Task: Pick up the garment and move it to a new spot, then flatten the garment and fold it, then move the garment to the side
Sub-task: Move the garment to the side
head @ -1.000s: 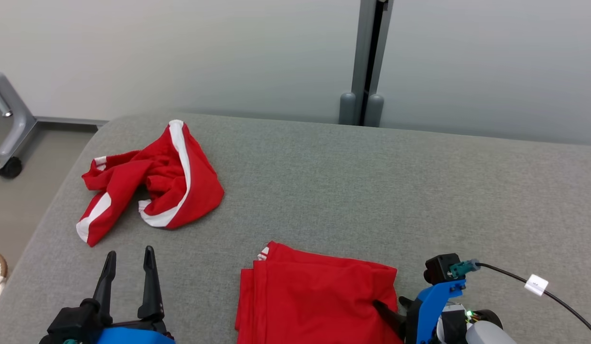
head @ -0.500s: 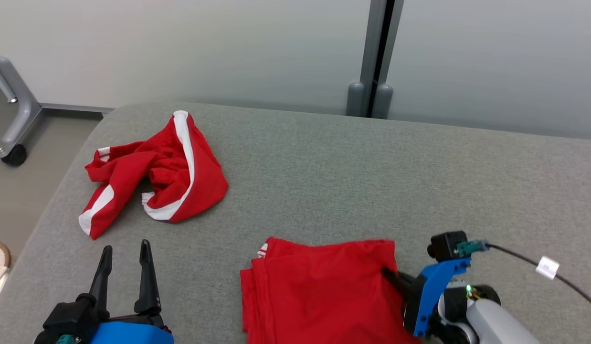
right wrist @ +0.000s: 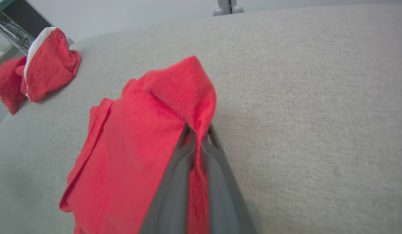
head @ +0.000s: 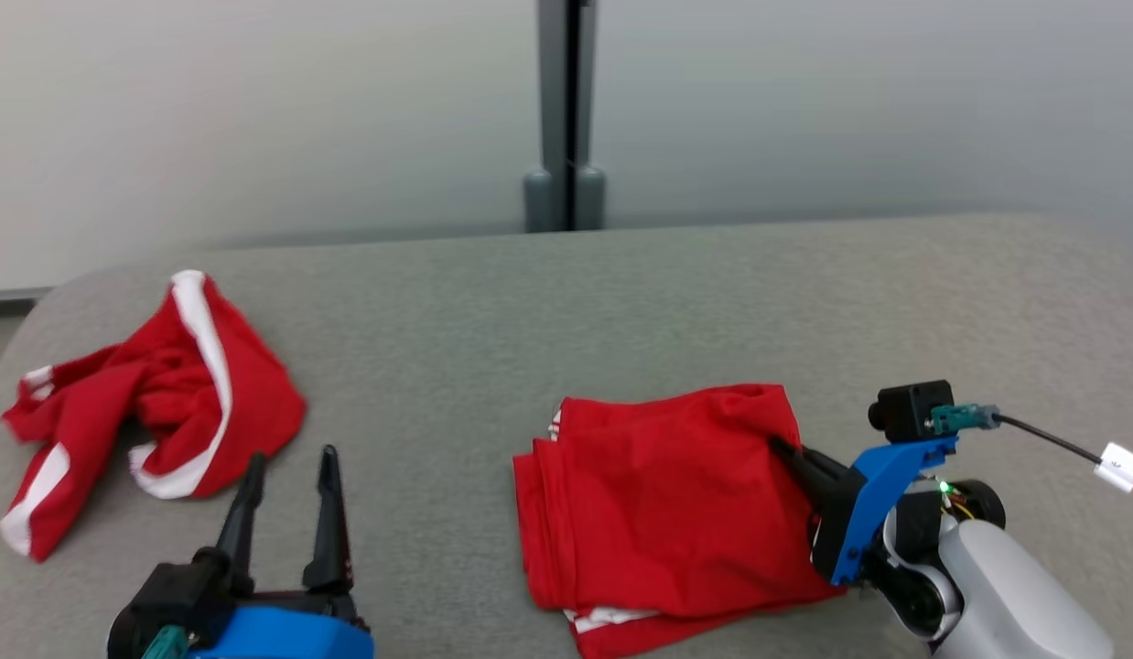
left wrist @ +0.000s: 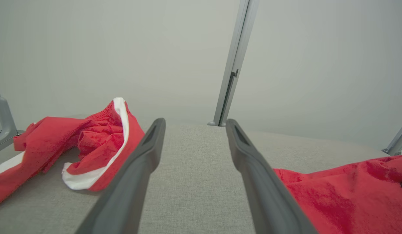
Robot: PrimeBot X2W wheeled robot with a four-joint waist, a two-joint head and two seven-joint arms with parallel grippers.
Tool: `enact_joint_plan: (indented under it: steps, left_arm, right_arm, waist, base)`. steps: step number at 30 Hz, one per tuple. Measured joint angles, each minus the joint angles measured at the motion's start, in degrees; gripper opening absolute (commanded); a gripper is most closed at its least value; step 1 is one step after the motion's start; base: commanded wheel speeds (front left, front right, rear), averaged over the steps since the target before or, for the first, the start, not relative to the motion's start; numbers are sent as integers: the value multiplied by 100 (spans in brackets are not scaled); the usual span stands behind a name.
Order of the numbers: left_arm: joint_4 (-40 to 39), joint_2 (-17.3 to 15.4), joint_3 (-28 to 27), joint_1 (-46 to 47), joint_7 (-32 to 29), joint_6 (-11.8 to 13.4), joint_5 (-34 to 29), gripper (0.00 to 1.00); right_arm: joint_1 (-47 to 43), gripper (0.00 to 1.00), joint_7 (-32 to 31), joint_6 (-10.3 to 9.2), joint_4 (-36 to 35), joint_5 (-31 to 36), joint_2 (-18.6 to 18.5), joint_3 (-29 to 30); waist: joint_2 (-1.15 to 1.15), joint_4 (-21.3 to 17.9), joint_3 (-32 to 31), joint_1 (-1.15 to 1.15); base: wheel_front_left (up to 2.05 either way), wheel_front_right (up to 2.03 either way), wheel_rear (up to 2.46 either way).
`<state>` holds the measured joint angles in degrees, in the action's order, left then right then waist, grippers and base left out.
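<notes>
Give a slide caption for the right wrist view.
Right gripper pinching edge of folded red fabric garment on grey upholstered surface.

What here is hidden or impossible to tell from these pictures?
Head view: fingertips of the right gripper, buried in the folded garment.
Left wrist view: crumpled garment cut off at left, folded garment at right.
Right wrist view: folded garment's near part, behind the fingers and past the bottom edge.

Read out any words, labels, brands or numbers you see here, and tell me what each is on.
No text can be read.
The white tag on the black cable: a dark mark, too small to read.
The folded red garment: white stripes at its edges, no letters visible.
</notes>
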<state>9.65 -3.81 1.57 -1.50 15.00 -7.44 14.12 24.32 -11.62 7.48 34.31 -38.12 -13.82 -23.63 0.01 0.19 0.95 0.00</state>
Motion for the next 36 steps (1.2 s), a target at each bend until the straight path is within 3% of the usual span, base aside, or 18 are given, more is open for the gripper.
enact_joint_plan:
  steps: [10,16,21,26,36]
  left_arm:
    - [91,-67,505,343,0,0,36,100]
    - [141,-74,824,564,0,0,42,100]
    - [136,-174,949,795,0,-2,42,100]
    - [135,-320,1044,1035,1,-2,53,100]
    - [104,-457,1084,1451,0,-2,102,100]
  right_arm:
    - [-35,0,57,0,-267,85,10,234]
    - [-77,0,78,0,-446,134,-4,365]
    - [172,0,116,0,-490,181,-126,417]
    - [1046,0,23,0,-293,297,-277,344]
    - [2809,0,-180,0,876,612,-446,808]
  waist:
    - [0,-1172,139,0]
    - [-1,-1656,223,-1]
    - [-1,-1691,511,0]
    - [-1,-1598,896,0]
    - [0,-1280,1745,1]
  base:
    - [0,0,0]
    - [0,0,0]
    - [0,0,0]
    - [0,0,0]
    - [0,0,0]
